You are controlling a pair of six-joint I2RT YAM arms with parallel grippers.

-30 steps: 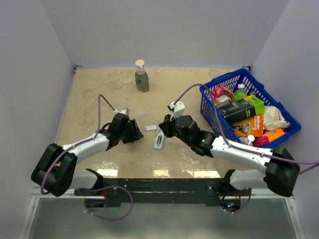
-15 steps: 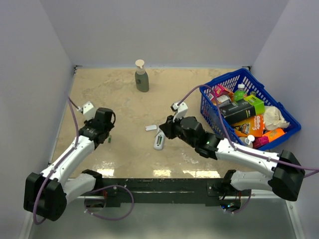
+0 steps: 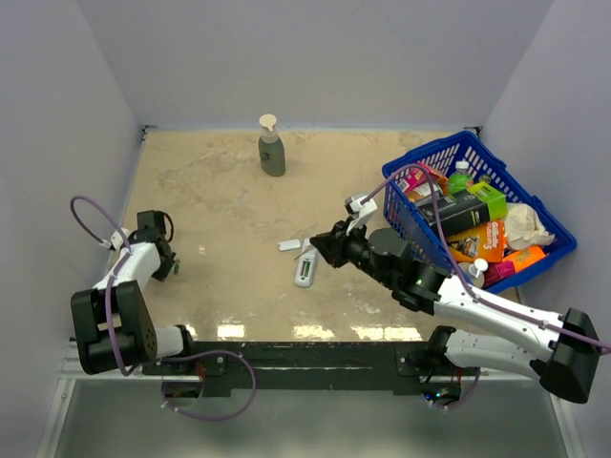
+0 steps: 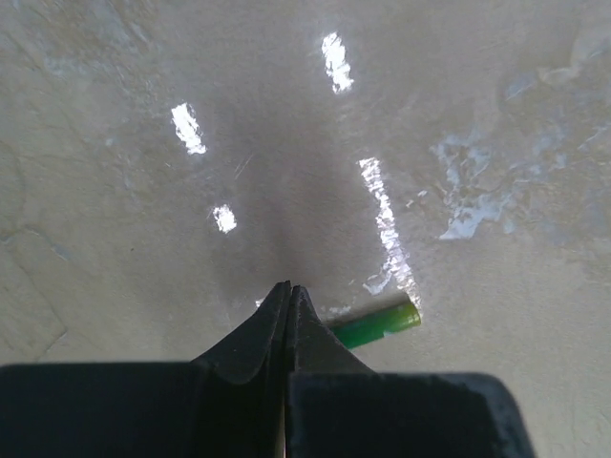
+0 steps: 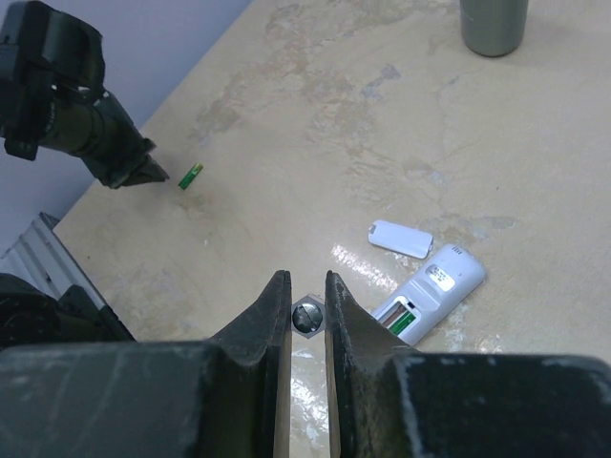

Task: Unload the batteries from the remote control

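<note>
Behind left fingers [image 4: 256,336], half-hidden battery [image 4: 384,322], seemingly.

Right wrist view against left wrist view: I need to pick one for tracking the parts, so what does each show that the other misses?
Only the right wrist view: the remote with green in its open recess, the white cover beside it, the base of a grey bottle and the right gripper. Only the left wrist view: nothing new, just a closer look at glare streaks on the table. Both: the loose green battery lying on the table, and the shut left gripper beside it, not holding it.
</note>
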